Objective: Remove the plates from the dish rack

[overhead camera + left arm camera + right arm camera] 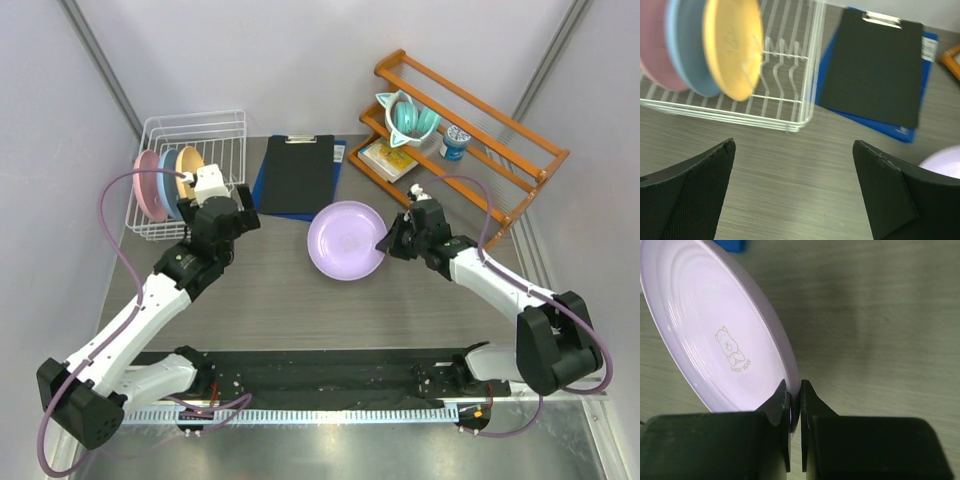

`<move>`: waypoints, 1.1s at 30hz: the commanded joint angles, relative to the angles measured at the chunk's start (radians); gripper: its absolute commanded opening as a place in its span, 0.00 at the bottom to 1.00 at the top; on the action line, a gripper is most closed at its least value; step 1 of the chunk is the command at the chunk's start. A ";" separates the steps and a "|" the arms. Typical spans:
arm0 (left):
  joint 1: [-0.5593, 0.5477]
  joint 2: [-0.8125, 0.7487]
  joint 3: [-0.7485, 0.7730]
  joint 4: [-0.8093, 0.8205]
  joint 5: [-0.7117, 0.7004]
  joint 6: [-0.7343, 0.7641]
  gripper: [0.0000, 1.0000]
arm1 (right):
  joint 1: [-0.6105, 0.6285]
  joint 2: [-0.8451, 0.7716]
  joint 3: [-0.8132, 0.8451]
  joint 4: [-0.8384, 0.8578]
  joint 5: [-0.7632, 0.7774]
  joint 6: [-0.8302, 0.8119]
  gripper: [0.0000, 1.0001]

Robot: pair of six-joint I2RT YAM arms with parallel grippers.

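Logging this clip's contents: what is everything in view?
dish rack: one, white, far left
pink plate: one, pink, upright in rack
light blue plate: one, light blue, beside pink
orange plate: one, orange, beside light blue
lavender plate: one, lavender, mid-table
blue folder: one, blue, beside rack
clipboard: one, black, on folder
wooden shelf rack: one, orange, far right
teal cup: one, teal, on shelf rack
book: one, yellowish, in shelf rack
can: one, blue-white, in shelf rack
left gripper: one, black, open near dish rack
right gripper: one, black, shut on lavender plate
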 commanded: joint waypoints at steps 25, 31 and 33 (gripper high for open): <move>0.460 0.472 0.241 0.300 -0.029 0.214 0.98 | 0.000 -0.123 0.028 -0.178 0.267 -0.121 0.73; 0.463 0.555 0.272 0.323 0.005 0.207 0.91 | -0.007 -0.068 0.054 -0.176 0.279 -0.129 0.74; 0.463 0.584 0.282 0.335 0.019 0.207 0.89 | -0.008 -0.046 0.055 -0.172 0.279 -0.129 0.74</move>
